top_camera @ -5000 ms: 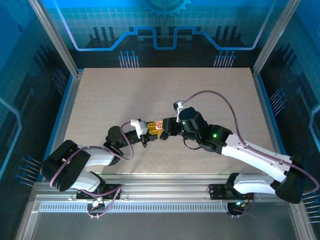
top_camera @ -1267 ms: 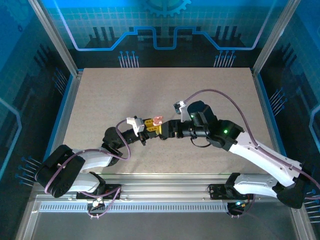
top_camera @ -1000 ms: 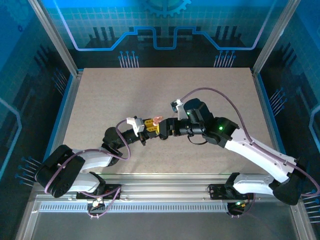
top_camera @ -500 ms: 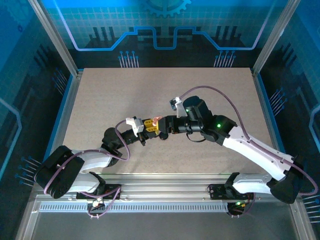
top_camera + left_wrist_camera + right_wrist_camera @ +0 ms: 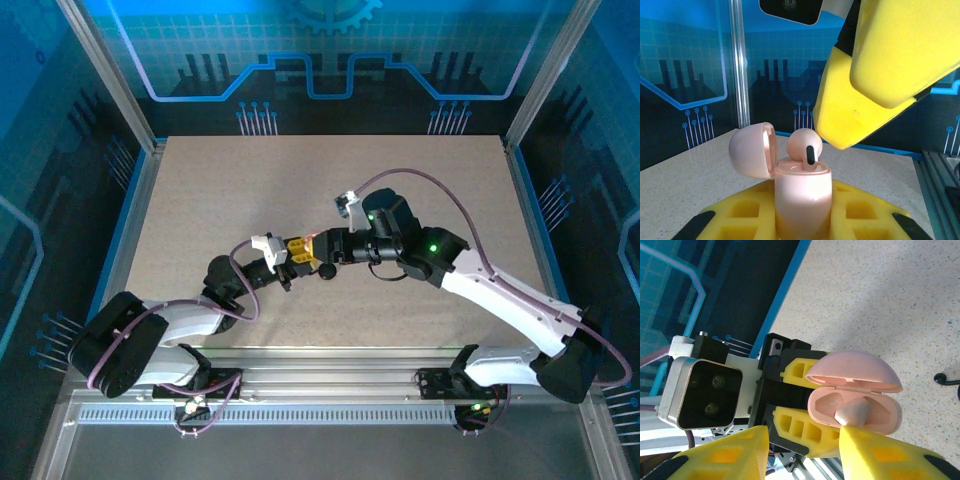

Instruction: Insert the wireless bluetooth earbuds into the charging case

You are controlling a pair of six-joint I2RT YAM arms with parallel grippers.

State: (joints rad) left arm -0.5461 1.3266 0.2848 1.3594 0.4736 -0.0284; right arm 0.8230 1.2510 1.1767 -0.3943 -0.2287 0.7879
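**Earbud Sat in Open Pink Case, Right Fingertip Touching It**

Near the middle of the beige speckled tabletop (image 5: pixel 220 200), the two arms met tip to tip. The left arm reached from its base toward 2 o'clock and the right arm from its base toward 10 o'clock.

The left gripper (image 5: pixel 303 249) was closed tight on the small, round, pale-pink plastic charging case (image 5: pixel 803 195). Its yellow ribbed fingers (image 5: pixel 796 371) clamped the lower body of the case from both sides. In the left wrist view the charging case stood upright, with its domed pink lid (image 5: pixel 752 151) swung open toward 9 o'clock of the body. In the right wrist view the lid lay at 12 o'clock of the open body. There the left arm's white-housed, black-faced camera (image 5: pixel 704 390) sat at 9 o'clock of the case.

One tiny whitish-pink stemmed earbud (image 5: pixel 804 145) was in the mouth of the case. Its rounded head showed above the rim and a dark oval mark faced the left wrist camera. Whether it was pushed fully home could not be told.

The right gripper (image 5: pixel 802 436) was partly open, its two yellow fingers standing well apart with nothing gripped between them. The tip of one yellow finger (image 5: pixel 880 455) touched the earbud from 6 o'clock in the right wrist view. In the left wrist view that finger hung at 1 o'clock of the earbud, just beside its head.
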